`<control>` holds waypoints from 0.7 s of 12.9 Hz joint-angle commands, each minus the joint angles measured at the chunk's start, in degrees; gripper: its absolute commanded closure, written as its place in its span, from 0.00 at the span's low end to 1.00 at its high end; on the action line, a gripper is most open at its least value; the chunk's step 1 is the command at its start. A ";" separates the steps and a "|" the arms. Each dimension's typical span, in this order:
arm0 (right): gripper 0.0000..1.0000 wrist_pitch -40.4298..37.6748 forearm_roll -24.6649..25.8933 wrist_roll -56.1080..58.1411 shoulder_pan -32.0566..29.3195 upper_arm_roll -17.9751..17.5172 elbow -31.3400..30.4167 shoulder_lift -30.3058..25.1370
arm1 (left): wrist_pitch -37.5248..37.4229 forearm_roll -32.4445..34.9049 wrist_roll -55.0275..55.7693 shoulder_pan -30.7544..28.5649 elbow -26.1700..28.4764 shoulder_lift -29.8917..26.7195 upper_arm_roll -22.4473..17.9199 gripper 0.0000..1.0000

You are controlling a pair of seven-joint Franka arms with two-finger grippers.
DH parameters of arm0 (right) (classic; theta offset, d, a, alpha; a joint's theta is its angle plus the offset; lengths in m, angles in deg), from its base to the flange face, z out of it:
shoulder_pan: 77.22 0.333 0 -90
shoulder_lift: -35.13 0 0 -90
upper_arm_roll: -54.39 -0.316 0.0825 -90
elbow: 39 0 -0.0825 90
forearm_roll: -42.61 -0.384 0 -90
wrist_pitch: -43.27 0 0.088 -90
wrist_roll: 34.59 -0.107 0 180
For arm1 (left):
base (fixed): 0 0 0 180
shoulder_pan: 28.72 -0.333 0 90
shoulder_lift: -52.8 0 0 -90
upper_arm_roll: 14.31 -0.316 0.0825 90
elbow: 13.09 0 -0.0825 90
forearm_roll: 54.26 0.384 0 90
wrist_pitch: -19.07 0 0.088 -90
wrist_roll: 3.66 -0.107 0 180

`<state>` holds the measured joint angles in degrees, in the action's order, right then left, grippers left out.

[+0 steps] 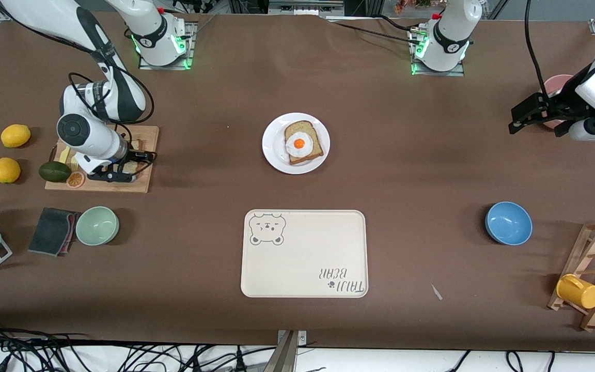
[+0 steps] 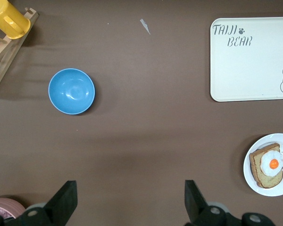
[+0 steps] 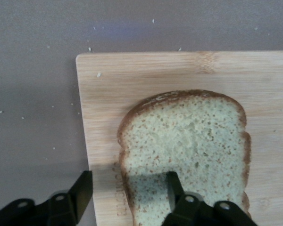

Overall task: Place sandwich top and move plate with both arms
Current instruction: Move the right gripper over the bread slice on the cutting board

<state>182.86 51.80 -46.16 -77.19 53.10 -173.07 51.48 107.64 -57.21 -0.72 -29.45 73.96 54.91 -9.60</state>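
The sandwich top (image 3: 188, 150), a plain speckled slice, lies flat on a wooden cutting board (image 3: 132, 80) at the right arm's end of the table. My right gripper (image 3: 129, 188) is open low over it, with one finger over the slice and the other over the board's edge. In the front view this gripper (image 1: 131, 166) hides most of the slice. The white plate (image 1: 272, 150) at the table's middle bears a bread slice with a fried egg (image 1: 298, 143). My left gripper (image 1: 514, 121) is open and empty, up in the air over bare table at the left arm's end.
The beige bear tray (image 1: 302, 253) lies nearer the front camera than the plate. Two lemons (image 1: 14, 135), an avocado (image 1: 53, 171), a green bowl (image 1: 97, 225) and a dark cloth (image 1: 49, 230) are near the board. A blue bowl (image 1: 508, 223), a wooden rack with a yellow mug (image 1: 579, 291) and a pink bowl (image 1: 556, 85) are at the left arm's end.
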 commanded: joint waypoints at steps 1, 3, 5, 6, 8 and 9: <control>0.52 -0.46 1.36 -1.61 -0.12 0.59 -0.14 -0.96 | -1.20 1.62 0.49 0.29 -1.45 0.35 0.21 0.00; 0.58 -0.47 1.36 -1.88 -0.12 0.59 -0.23 -0.18 | -1.29 1.62 0.49 0.29 -1.45 0.35 0.30 0.00; 0.64 -0.55 1.27 -1.88 -0.12 0.68 -0.49 0.88 | -1.29 1.62 0.49 0.29 -1.45 0.35 0.39 0.00; 0.64 -0.55 1.27 -1.88 -0.12 0.76 -0.40 0.79 | -1.21 1.62 0.49 0.37 -1.45 0.35 0.39 0.00; 0.78 -0.99 1.27 -2.14 -0.12 0.94 -0.49 0.71 | -1.20 1.62 0.40 0.38 -1.45 0.35 0.48 0.00; 0.90 -1.51 1.36 -3.79 -0.12 0.85 -0.40 0.62 | -1.20 1.62 0.49 0.38 -1.45 0.35 0.48 0.00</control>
<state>182.42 52.06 -47.03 -77.26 54.12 -173.04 51.33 107.64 -57.21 -0.72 -29.42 73.96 54.91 -9.37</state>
